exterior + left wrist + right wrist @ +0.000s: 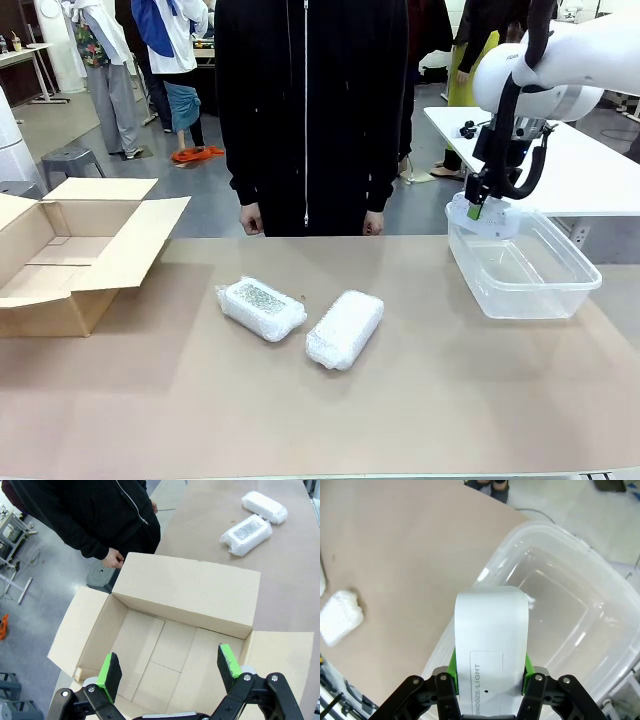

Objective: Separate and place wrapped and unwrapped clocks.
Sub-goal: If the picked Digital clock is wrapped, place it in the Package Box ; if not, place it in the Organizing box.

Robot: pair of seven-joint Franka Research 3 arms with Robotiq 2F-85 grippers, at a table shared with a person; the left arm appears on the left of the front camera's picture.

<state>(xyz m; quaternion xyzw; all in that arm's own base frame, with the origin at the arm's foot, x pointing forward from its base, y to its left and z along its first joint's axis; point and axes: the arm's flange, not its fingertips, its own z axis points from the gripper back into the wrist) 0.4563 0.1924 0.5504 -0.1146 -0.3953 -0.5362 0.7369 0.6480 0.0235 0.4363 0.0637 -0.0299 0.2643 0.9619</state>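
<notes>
Two wrapped clocks lie just beside each other mid-tabletop (200, 400) in the front view: the grey-faced wrapped clock (261, 308) on the left, the second wrapped clock (345, 328) on the right. The right claw (478, 210) holds the bare clock (490, 218) above the far left corner of the clear tub (585, 278). A cardboard box (70, 250) sits open at the left, and a person stands at the far edge, hands down. In the left wrist view, the left claw (170, 672) is spread wide with nothing in it, hovering over the open box, both wrapped clocks well beyond it. In the right wrist view, the right claw pinches the bare clock by its sides, and the clock hangs over the tub's rim, not its basin. The step looks like putting the bare clock in the tub. Probably best to shift toward the tub's middle to clear the rim, lower close to the bottom, then let go. A high release risks a bounce or a tip-out.
</notes>
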